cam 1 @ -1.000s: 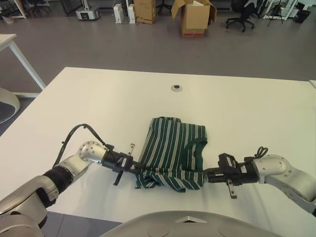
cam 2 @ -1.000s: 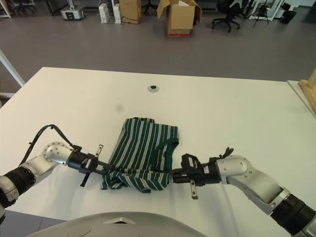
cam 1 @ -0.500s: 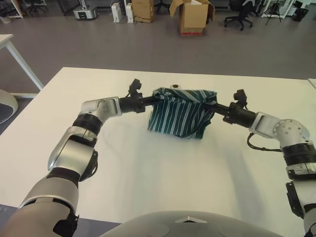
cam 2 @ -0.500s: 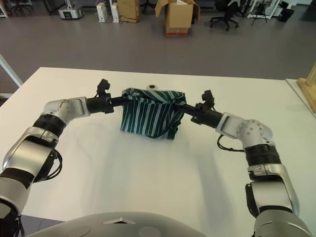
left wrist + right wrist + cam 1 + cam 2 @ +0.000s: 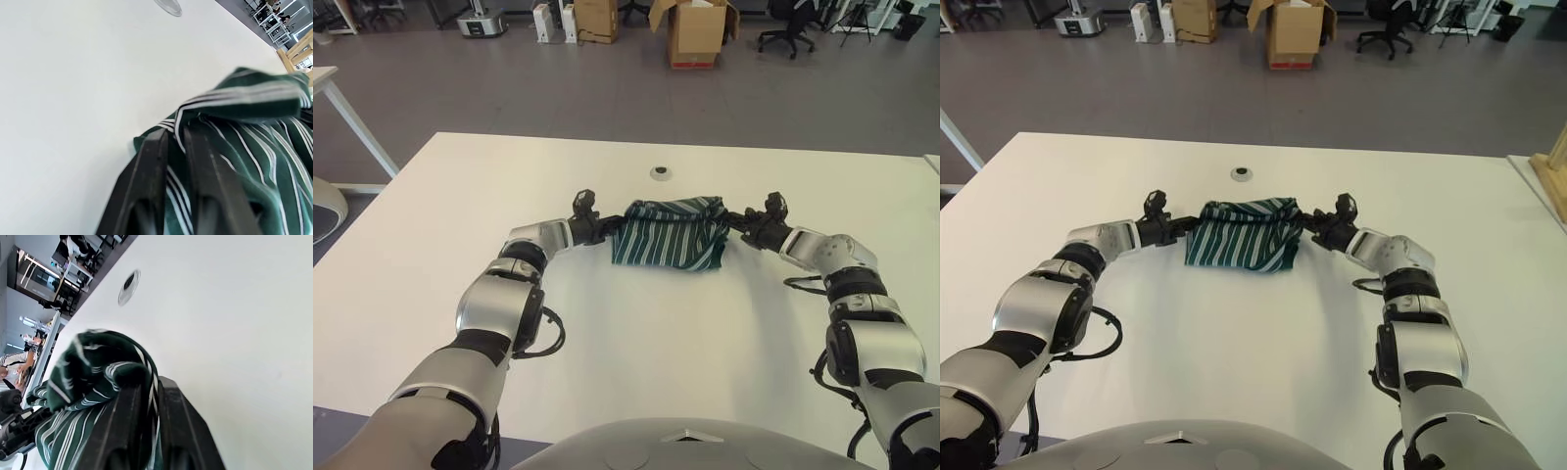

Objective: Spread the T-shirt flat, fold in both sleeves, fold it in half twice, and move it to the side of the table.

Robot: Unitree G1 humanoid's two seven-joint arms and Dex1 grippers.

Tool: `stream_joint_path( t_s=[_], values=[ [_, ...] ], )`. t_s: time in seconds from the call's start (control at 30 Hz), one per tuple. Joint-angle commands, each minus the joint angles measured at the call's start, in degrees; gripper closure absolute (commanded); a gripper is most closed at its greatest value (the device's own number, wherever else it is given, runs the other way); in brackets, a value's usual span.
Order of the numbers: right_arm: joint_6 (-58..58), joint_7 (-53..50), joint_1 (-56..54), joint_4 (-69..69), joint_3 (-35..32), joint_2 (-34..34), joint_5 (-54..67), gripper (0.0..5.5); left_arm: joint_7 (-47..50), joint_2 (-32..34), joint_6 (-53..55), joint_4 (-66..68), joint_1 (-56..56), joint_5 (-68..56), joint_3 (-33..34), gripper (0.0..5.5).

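Note:
The green, white-striped T-shirt (image 5: 670,233) lies folded into a small rectangle on the white table (image 5: 636,323), a little beyond its middle. My left gripper (image 5: 603,227) is shut on the shirt's far left corner, and my right gripper (image 5: 736,222) is shut on its far right corner. In the left wrist view the two dark fingers (image 5: 156,161) pinch striped cloth (image 5: 254,142) between them. The right wrist view has fingers (image 5: 132,421) clamped on a bunched fold of the shirt (image 5: 98,367).
A small round grommet (image 5: 661,174) is set into the table just beyond the shirt. Bare tabletop lies to both sides and in front. Cardboard boxes (image 5: 697,31) and office chairs stand on the floor far behind.
Both grippers lifted the shirt's near edge off the table, carried it up and away from me, and brought it down on the far edge. The shirt now lies folded in half.

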Motion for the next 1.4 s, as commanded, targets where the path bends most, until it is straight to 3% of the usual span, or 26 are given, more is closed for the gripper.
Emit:
stream_joint_path(
  t_s=[0.03,0.1,0.13,0.33,0.47,0.57,0.73,0.93,1.07,1.17,1.4],
  values=[
    [-4.11,-5.13,-5.45,6.85,-4.57,-0.14,-4.29,4.09,2.73,-0.05,1.1,0.7,0.14,3.08,3.51,4.15],
    [-7.91,-4.64,-6.04,6.93,-3.51,-0.73,-8.83,4.05,1.7,0.45,-1.65,-0.32,0.49,6.4,2.75,3.79],
    [-10.42,-2.98,-5.26,3.83,-1.46,-0.88,-11.84,4.05,1.04,1.03,-8.22,-1.97,1.03,10.88,-0.19,3.63],
    [-16.28,-0.43,4.31,-17.88,1.3,0.84,-18.21,4.05,-2.57,0.48,-43.92,-10.5,0.97,26.02,-8.54,3.63],
    [-16.34,-2.31,8.95,-26.42,-0.45,1.83,-18.7,4.05,-4.14,-1.65,-56.28,-9.68,1.18,32.07,-12.31,3.63],
    [-15.52,-3.82,11.02,-29.73,-3.0,2.61,-17.68,4.05,-6.28,-3.4,-58.49,-4.85,1.07,39.39,-18.0,3.63],
    [-14.12,-4.28,11.01,-31.74,-3.99,3.43,-17.58,4.05,1.12,-1.6,-50.83,2.9,2.13,56.84,-31.02,3.63],
    [-13.5,-5.15,14.46,-36.04,-3.9,4.72,-18.3,4.05,3.89,2.12,-36.84,4.57,6.73,43.73,-15.76,3.63],
    [-13.2,-6.68,17.34,-38.76,-5.36,5.0,-17.82,4.05,4.72,12.42,-32.5,4.47,15.61,38.68,-8.59,3.63],
    [-13.16,-7.86,19.84,-40.63,-7.0,5.22,-17.09,4.05,10.95,18.29,-29.35,4.6,21.11,34.59,-3.02,3.63],
    [-14.01,-8.74,21.56,-41.06,-8.11,5.72,-17.58,4.05,25.22,21.66,-33.79,2.06,27.12,27.15,7.62,3.63]
  ],
)
